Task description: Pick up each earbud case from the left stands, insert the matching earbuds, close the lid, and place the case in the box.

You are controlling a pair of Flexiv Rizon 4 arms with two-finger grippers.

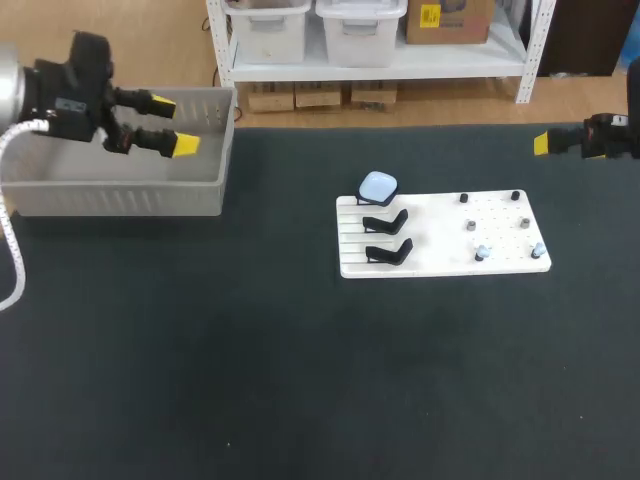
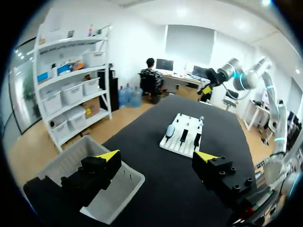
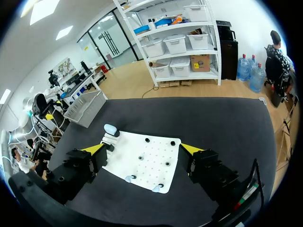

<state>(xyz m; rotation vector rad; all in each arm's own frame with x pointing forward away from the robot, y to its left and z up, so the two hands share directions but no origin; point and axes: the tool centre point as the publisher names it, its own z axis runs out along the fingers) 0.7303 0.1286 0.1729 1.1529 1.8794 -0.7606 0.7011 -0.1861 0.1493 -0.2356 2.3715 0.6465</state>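
Presently one pale blue earbud case sits on the rearmost of three stands at the left end of the white board. The two black stands nearer me are bare. The left gripper hangs over the grey box, well apart from the board, its jaws wide with nothing between them. The right gripper hovers out past the board's right end, jaws likewise spread wide and empty. Dark earbuds stand on pegs across the board's right half, and two pale earbuds stand along its near edge.

The case looks smooth and rounded and is perched tilted on a narrow stand. A pinch landing off-centre could therefore squirt it out or tip it onto the table. A low approach may also snag the bare stands just beside it. The pale earbuds are probably the match. They are tiny, so the broad fingertips could knock one off its peg or close on a dark neighbour instead.
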